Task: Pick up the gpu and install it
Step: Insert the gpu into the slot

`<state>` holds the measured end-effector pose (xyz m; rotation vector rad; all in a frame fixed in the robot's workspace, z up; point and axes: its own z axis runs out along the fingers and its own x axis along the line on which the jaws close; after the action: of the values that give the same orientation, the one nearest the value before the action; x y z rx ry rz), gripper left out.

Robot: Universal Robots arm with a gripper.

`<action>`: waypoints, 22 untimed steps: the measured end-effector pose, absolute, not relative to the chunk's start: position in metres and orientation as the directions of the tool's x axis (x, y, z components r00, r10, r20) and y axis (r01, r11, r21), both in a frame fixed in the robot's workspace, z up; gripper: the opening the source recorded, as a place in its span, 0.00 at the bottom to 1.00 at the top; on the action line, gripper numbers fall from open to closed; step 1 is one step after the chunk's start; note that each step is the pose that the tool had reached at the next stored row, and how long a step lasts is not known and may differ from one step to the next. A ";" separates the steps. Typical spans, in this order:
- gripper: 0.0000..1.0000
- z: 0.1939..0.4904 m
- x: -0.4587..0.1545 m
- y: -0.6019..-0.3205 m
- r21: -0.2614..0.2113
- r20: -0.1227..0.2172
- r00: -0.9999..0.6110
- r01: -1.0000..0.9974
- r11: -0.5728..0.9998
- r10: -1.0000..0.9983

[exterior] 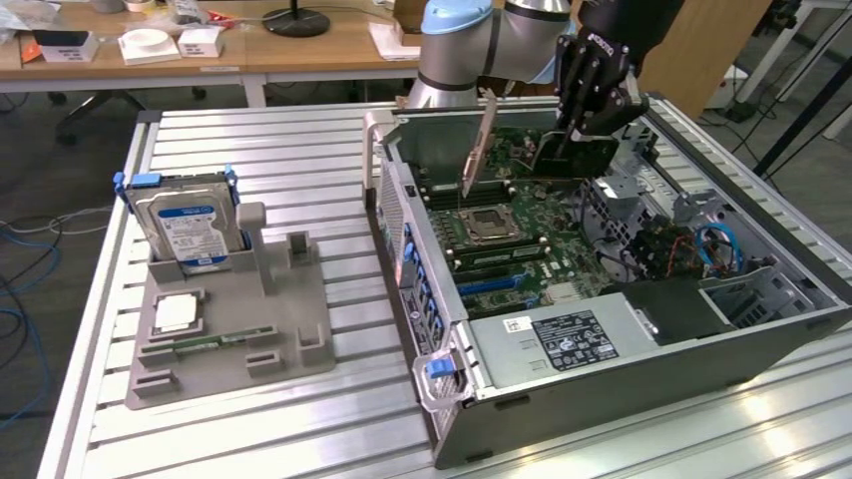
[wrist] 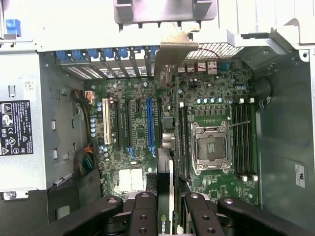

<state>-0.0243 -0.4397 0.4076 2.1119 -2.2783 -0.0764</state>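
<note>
claw [wrist: 167,204] grips gpu [wrist: 167,145] above the motherboard [wrist: 123,142].

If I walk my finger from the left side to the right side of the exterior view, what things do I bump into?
hard drive → gpu → blue cables

The gpu [exterior: 566,160] shows a green circuit board and a bare silver metal bracket. The tabletop [exterior: 266,140] is ribbed aluminium with a bright sheen. The parts holder [exterior: 233,329] is dull grey plastic, the computer case [exterior: 533,419] matt grey sheet metal.
</note>
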 end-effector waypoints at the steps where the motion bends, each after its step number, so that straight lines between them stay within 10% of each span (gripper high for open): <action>1: 0.26 0.408 -0.024 -0.440 0.059 -0.008 -0.076 -0.995 0.075 -0.997; 22: 0.26 0.408 -0.023 -0.440 0.059 -0.009 -0.056 -0.997 0.056 -0.998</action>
<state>-0.0234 -0.4397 0.4076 2.1337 -2.2573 -0.0760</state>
